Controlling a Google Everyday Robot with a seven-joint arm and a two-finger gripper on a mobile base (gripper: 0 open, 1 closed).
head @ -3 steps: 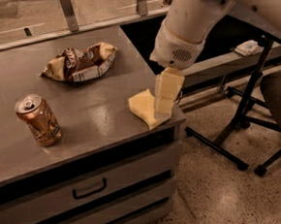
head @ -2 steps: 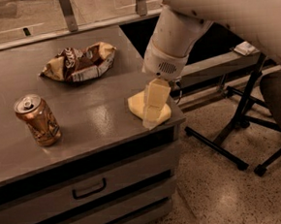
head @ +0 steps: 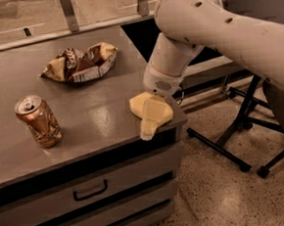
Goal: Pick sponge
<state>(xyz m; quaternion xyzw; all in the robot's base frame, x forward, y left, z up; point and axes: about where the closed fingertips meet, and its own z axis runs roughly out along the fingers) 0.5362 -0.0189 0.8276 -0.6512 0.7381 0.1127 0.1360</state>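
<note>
The pale yellow sponge (head: 138,104) lies flat at the front right corner of the grey counter (head: 93,114). My gripper (head: 148,128) hangs from the big white arm (head: 209,26) and reaches down right over the sponge, covering its middle. Its tip comes down to the counter's front edge. Sponge surface shows on both sides of the gripper, and the sponge still rests on the counter.
A copper soda can (head: 38,121) stands upright at the counter's left front. A crumpled brown chip bag (head: 79,63) lies at the back middle. Below the top is a drawer with a handle (head: 90,191). Black stand legs (head: 234,132) spread over the speckled floor to the right.
The arm has swung left and down. The gripper has gone from above the sponge's right side to low over its middle, reaching the counter's front edge.
</note>
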